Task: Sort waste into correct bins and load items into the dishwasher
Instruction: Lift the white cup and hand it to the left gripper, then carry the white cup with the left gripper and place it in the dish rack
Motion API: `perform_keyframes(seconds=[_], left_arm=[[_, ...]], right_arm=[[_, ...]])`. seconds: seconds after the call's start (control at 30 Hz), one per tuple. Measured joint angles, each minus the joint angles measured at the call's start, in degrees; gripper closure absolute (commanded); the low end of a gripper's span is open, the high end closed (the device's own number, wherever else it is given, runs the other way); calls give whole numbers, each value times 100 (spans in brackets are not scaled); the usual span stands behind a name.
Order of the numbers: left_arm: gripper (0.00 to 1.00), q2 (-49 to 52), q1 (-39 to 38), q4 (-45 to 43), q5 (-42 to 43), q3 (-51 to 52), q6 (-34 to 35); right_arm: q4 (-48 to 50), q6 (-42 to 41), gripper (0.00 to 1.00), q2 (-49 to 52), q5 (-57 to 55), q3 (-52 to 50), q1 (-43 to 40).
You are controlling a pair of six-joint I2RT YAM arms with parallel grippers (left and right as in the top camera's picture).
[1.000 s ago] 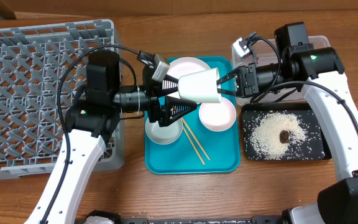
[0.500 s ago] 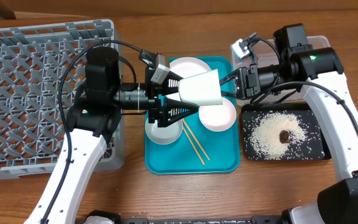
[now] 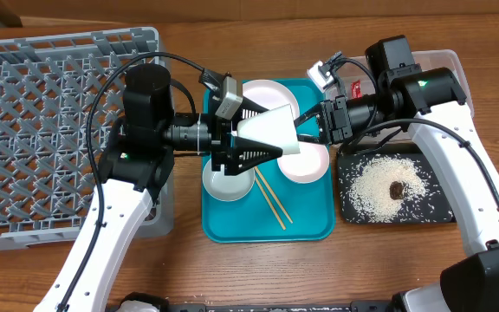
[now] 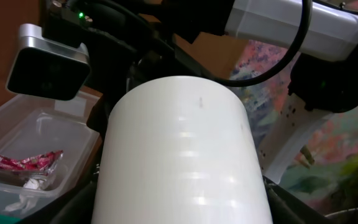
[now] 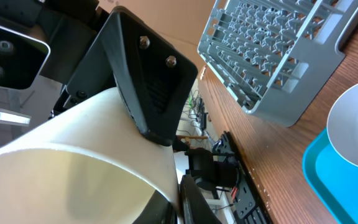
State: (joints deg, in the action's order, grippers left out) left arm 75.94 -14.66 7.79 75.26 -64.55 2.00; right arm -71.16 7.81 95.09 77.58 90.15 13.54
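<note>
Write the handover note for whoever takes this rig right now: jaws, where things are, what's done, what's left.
Right gripper: shut on the rim of the cup, which is held in the air over the teal tray.
Left gripper: jaws straddle the cup's body, one pad on its wall; a firm grip is not certain.
On the teal tray: back plate, front plate, bowl, chopsticks.
Done: wrapper in the clear tub; rice and brown lump in the black tray.
Left: complete the cup handover, then load all dishes into the dish rack, which shows none.
</note>
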Motion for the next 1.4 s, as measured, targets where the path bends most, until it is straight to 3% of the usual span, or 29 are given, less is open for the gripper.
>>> perform_keyframes(seconds=[0.07,0.3,0.4,0.5,0.7,1.03,1.2,1.4], left_arm=[[49,0,4,-9,-37,0,59],[76,0,-24,72,-138,0,55],[87,0,-33,450,-297,0,52],[96,0,-15,1014,-732,-4,37],[96,0,450,2321,-1897,-13,42],[96,-7,2114,5040,-4857,-79,107],[96,-17,3180,5455,-5947,-173,474],[96,-17,4223,5209,-6708,-184,929]], right_arm=[[2,59,93,0,-35,0,0],[-15,17,68,0,-343,0,79],[-20,-24,57,0,-778,-7,81],[-181,-37,53,0,-1467,-15,13],[-542,-186,51,0,-3244,-17,-520],[-892,-743,51,-2,-5823,-15,-1399],[-914,-1285,49,-125,-6712,-15,-1622],[-975,-1545,48,-310,-7073,-15,-1655]])
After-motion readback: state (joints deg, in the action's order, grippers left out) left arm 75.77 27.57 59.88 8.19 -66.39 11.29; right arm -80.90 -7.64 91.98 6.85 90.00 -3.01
